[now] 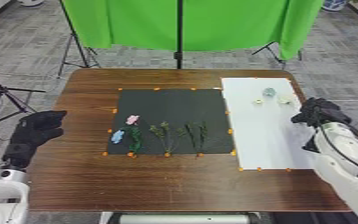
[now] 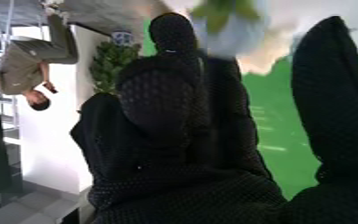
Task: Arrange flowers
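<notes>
Brown wooden table (image 1: 171, 192), dark mat (image 1: 180, 102) laid on it and white sheet (image 1: 260, 135) on its right side; orange tabs at the borders of both. On the mat's left part, a pink flower (image 1: 133, 119) lies above a light blue flower (image 1: 118, 136); green stems (image 1: 167, 136) lie to their right, spread in a row. Three small blooms near the top of the sheet: a pale blue bloom (image 1: 269, 92), with cream ones (image 1: 257, 101) (image 1: 285, 101) nearer the robot. Room: grey carpet (image 1: 33, 52), green cloth (image 1: 140, 25) behind the table, dark tripod (image 1: 73, 37) to its left; leafy plant (image 2: 113, 62) in the right wrist view. Left hand (image 1: 35, 131) at the table's left edge, fingers extended, thumb apart. Right hand (image 1: 318, 114) at the sheet's right edge, fingers loosely bent, thumb standing apart from them; it covers part of that edge. Beyond its fingertips, blue and cream petals blurred and cut off by the frame; cannot tell whether they touch the glove. Thin stems hard to separate against the dark mat; count uncertain.
</notes>
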`<state>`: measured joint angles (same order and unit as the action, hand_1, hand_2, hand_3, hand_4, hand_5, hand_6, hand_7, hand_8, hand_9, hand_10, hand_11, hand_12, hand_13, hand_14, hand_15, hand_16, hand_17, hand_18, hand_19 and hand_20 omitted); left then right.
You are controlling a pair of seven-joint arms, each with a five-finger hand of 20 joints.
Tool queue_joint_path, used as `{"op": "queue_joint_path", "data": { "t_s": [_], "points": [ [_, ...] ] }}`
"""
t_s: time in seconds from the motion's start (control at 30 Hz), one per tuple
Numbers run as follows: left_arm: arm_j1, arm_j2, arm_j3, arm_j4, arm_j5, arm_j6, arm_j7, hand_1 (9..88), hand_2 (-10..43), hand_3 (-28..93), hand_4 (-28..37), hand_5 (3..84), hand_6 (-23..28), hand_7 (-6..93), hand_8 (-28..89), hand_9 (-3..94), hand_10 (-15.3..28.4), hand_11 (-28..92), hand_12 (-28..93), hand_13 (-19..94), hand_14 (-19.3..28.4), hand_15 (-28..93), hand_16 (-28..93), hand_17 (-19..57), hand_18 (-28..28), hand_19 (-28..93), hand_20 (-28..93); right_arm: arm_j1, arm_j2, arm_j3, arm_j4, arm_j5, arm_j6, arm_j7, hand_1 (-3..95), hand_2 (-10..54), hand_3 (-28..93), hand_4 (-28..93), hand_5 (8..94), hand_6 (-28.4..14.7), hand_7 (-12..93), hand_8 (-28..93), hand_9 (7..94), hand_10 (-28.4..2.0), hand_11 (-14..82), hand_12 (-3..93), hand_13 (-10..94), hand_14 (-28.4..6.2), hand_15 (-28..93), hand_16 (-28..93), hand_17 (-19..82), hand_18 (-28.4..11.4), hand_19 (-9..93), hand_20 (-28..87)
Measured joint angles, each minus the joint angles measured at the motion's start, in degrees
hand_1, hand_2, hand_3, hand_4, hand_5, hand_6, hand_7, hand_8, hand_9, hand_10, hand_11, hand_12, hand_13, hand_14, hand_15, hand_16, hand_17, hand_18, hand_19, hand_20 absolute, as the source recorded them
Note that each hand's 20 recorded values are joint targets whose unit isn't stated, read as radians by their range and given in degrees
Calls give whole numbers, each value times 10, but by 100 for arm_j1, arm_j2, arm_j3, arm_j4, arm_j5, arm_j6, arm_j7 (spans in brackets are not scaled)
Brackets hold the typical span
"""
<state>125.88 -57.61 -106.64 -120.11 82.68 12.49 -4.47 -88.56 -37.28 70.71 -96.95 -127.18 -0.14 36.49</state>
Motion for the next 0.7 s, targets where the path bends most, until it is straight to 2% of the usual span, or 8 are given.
{"op": "queue_joint_path", "data": {
  "t_s": [0.17,0.2,0.3,0.33,0.37,0.5,0.7],
  "points": [
    [-7,0,43,41,-7,12,28,682,29,570,-51,486,16,214,-93,430,113,227,130,390,135,224,7,189,122,197,328,-20,-83,-79,83,11,17,0,440,-95,682,-207,599,14,181,-95,732,-121,259,293,842,-37,631,346,564,-161,932,537],
    [-8,0,45,48,-10,12,32,683,29,570,-51,486,16,214,-93,430,112,227,130,390,135,223,7,189,122,196,328,-21,-89,-114,110,9,71,-8,490,-95,644,-208,622,13,193,-66,768,-107,203,359,852,-30,630,349,572,-157,932,542],
    [-8,-5,45,57,-11,10,37,682,29,569,-50,488,16,214,-93,431,113,226,130,390,135,223,7,189,122,195,327,-14,-91,-287,208,-13,534,-10,551,-95,602,-198,685,6,221,27,822,-93,149,419,867,-23,628,352,588,-152,932,553],
    [-8,-12,44,57,-11,8,39,682,29,568,-50,488,16,214,-93,431,113,226,130,390,135,222,7,189,122,195,327,-8,-90,-357,241,-17,775,-8,599,-95,587,-189,748,0,250,79,867,-81,136,452,883,-17,625,354,602,-148,932,561],
    [-6,-19,40,57,-11,7,42,681,28,571,-49,489,16,214,-93,431,113,226,130,390,135,222,7,189,122,195,328,-3,-90,-427,268,-23,1038,-6,613,-95,585,-188,771,0,261,89,882,-78,135,461,891,-15,623,355,611,-145,932,566],
    [1,-44,23,56,-11,7,49,680,29,571,-49,488,15,215,-93,431,113,227,130,389,134,222,7,188,122,193,326,-36,-131,-472,255,-112,1748,11,622,-95,586,-186,783,-2,269,90,895,-78,137,467,900,-10,621,358,623,-142,932,573],
    [28,-48,-36,50,-16,7,57,668,26,580,-47,488,14,216,-95,432,112,228,130,389,134,224,7,186,120,184,320,-159,-271,32,-496,-161,1778,53,620,-95,587,-182,784,-3,270,93,896,-79,133,471,900,-7,618,364,624,-140,932,577]
  ]
}}
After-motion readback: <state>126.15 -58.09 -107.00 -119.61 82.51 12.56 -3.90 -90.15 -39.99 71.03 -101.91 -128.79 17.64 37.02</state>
